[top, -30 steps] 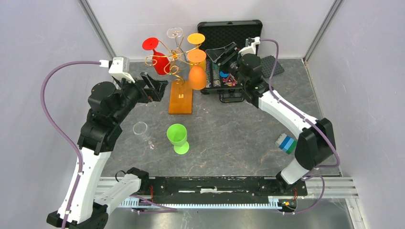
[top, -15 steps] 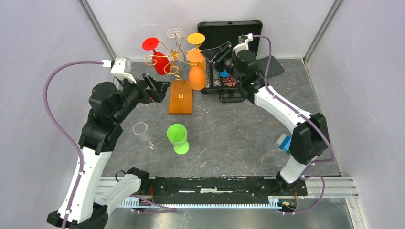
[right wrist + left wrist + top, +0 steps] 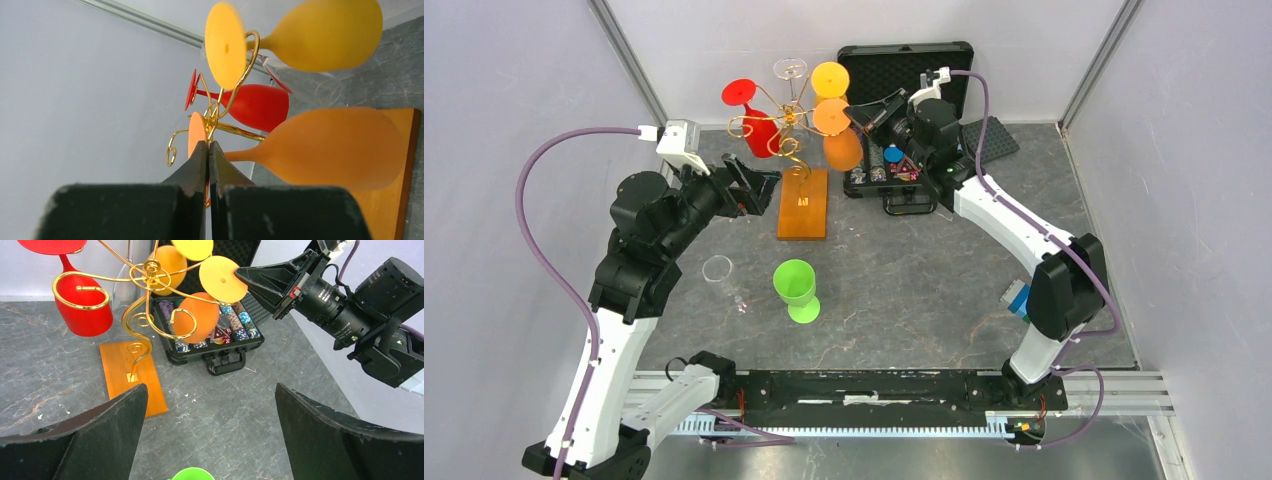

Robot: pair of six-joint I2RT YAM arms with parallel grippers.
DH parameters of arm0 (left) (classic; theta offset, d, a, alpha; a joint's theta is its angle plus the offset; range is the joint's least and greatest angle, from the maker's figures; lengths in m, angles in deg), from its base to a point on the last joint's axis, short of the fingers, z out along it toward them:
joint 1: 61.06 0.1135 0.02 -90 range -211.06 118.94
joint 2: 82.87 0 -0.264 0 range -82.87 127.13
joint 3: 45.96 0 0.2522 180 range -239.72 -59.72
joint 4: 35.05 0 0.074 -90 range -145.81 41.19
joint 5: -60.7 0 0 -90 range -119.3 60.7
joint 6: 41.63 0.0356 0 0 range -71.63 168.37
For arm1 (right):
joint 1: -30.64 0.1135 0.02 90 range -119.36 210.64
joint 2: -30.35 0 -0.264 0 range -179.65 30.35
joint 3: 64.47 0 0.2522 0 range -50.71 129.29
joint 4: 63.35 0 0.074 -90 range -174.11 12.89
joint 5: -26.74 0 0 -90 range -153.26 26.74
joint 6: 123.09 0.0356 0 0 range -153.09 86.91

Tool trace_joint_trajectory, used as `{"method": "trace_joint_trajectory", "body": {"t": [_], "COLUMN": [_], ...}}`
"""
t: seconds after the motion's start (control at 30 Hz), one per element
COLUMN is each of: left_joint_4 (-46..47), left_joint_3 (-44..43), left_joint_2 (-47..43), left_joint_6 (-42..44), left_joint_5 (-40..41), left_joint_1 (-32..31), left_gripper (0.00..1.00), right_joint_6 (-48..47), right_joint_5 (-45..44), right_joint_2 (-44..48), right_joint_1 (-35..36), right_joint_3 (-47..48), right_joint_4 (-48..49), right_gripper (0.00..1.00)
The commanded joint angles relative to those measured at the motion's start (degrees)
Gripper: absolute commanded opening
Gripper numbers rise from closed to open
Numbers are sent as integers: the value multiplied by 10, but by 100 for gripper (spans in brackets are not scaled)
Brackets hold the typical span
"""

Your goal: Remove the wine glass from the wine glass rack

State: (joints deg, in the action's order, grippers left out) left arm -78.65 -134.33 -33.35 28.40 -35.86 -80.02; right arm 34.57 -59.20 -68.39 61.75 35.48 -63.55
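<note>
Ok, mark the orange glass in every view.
Top external: orange glass at upper middle, just left of the black case.
Left wrist: orange glass at upper middle, its bowl in front of the case.
Right wrist: orange glass at lower right, bowl lying sideways.
Shared landmark: red glass, left of it in all three.

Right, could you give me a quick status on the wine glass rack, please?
Right hand shut on foot of orange wine glass, glass on golden wire rack. Left hand open, short of rack. Yellow wine glass close beside.
</note>
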Motion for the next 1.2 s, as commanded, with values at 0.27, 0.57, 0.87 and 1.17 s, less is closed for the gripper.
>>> {"method": "trace_joint_trajectory", "body": {"t": [0.27,0.57,0.87,1.17], "left_joint_4": [21,21,18,16], "left_joint_3": [-5,-7,-5,-5], "left_joint_2": [2,6,4,2], "left_joint_6": [-14,-18,-17,-16], "left_joint_5": [0,14,23,25], "left_joint_1": [3,3,2,3], "left_gripper": [100,100,100,100], "right_joint_6": [45,73,77,43], "right_joint_5": [-34,-10,-5,-37], "right_joint_2": [70,80,52,4], "right_joint_1": [1,17,38,40], "right_joint_3": [-56,-47,-9,56], "right_joint_4": [46,22,23,13], "right_gripper": [0,0,0,0]}}
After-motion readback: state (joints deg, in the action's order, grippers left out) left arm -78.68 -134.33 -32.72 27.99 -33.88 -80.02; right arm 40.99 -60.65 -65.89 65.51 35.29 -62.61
